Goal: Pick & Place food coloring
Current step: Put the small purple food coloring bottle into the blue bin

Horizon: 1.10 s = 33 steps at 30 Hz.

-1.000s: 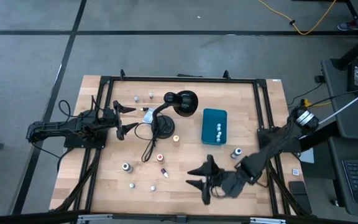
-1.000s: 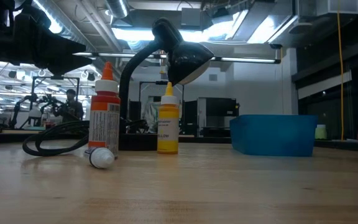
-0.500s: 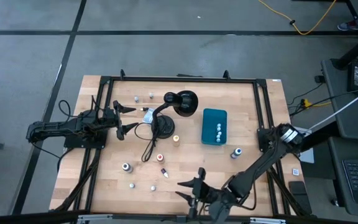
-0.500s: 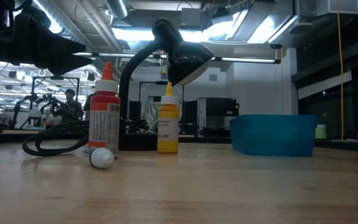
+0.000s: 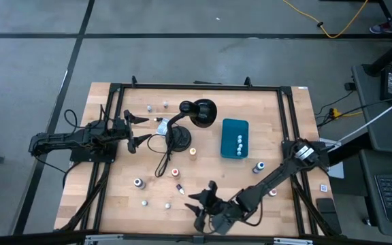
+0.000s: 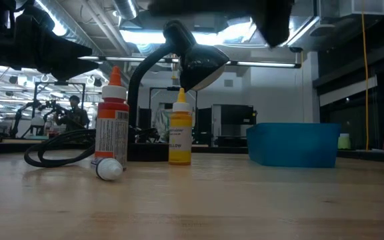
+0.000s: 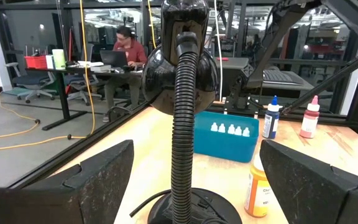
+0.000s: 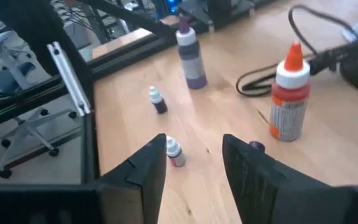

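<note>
The food coloring bottles stand scattered on the wooden table. A red-orange bottle (image 8: 288, 93), a purple bottle (image 8: 191, 53) and two tiny bottles (image 8: 174, 151) (image 8: 157, 99) stand upright ahead of my right gripper (image 8: 194, 142). That gripper is open and hovers near the table's near edge (image 5: 194, 206); nothing is between its fingers. A white-capped one (image 8: 253, 146) lies beside one finger. Several white-capped bottles (image 5: 239, 143) stand in the teal box (image 5: 230, 129). My left gripper (image 5: 136, 129) waits open at the left, facing the black lamp (image 7: 182, 93).
The black lamp (image 5: 196, 112) and its looped cord (image 5: 162, 160) take up the table's middle. A yellow bottle (image 5: 192, 152), a blue bottle (image 5: 258, 167) and a pink one (image 5: 272, 192) stand around the box. A black frame (image 5: 114, 87) rims the table.
My right gripper has swung toward the table's left edge along the near side and has come down, tipping a little more downward. In the low view its dark body now shows at the top. The bottles have stayed where they were.
</note>
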Each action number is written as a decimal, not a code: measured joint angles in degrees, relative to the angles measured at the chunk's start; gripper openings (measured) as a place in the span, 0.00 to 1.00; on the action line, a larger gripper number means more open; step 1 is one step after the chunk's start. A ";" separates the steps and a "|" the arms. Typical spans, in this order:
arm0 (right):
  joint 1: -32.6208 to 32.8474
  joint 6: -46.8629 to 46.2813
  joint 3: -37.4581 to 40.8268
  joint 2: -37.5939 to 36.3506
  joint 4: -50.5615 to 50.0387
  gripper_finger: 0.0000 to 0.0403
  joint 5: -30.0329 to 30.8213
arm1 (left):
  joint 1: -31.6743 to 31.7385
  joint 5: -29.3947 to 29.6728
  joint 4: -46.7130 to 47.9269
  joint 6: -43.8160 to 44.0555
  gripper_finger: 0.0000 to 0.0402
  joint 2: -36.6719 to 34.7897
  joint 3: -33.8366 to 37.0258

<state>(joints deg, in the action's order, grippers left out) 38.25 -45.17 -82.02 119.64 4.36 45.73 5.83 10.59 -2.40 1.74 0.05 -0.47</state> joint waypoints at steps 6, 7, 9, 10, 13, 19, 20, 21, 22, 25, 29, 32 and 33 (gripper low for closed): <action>-1.08 -2.45 0.04 3.55 1.13 0.55 -0.70 | 0.00 0.00 -0.01 0.00 0.86 -0.01 -0.01; -1.08 -2.69 0.01 4.04 1.50 0.58 -0.17 | 0.02 0.00 -0.02 0.00 0.86 -0.02 0.00; -1.14 -4.25 -0.84 5.10 0.98 0.61 1.42 | 0.00 0.00 0.00 0.00 0.86 0.00 0.00; -1.18 -4.63 -1.45 5.71 0.50 0.62 1.89 | 0.02 0.00 -0.02 0.00 0.86 0.00 -0.01; -1.50 -5.17 -3.96 7.42 -1.84 0.61 2.72 | 0.00 0.00 -0.02 0.00 0.86 -0.01 -0.01; -2.32 -5.80 -11.50 10.30 -10.86 0.58 5.28 | 0.02 0.00 0.00 0.00 0.86 -0.02 -0.01; -2.42 -6.30 -12.74 10.88 -12.89 0.58 5.79 | 0.00 0.00 -0.02 0.00 0.86 -0.01 0.00; -2.49 -7.15 -13.96 11.45 -14.46 0.57 6.14 | 0.00 0.00 -0.02 0.01 0.86 0.00 -0.02; -2.63 -7.93 -15.02 11.97 -15.77 0.57 6.34 | 0.00 0.00 0.00 0.00 0.86 -0.01 0.00; -3.16 -10.18 -18.25 13.54 -19.23 0.57 6.68 | 0.00 0.00 -0.01 0.00 0.86 -0.02 0.00; -3.98 -14.31 -21.55 15.93 -25.25 0.57 5.97 | 0.01 0.00 -0.01 0.00 0.86 0.00 0.00; -4.64 -16.55 -23.59 17.12 -27.06 0.57 5.55 | 0.01 0.00 -0.02 0.00 0.86 -0.01 0.00; -4.86 -17.10 -23.81 17.25 -27.08 0.57 5.27 | 0.01 0.00 -0.01 0.00 0.86 -0.02 0.00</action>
<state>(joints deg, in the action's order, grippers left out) 33.39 -62.27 -105.83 136.89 -22.72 50.99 5.84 10.59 -2.40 1.74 0.03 -0.47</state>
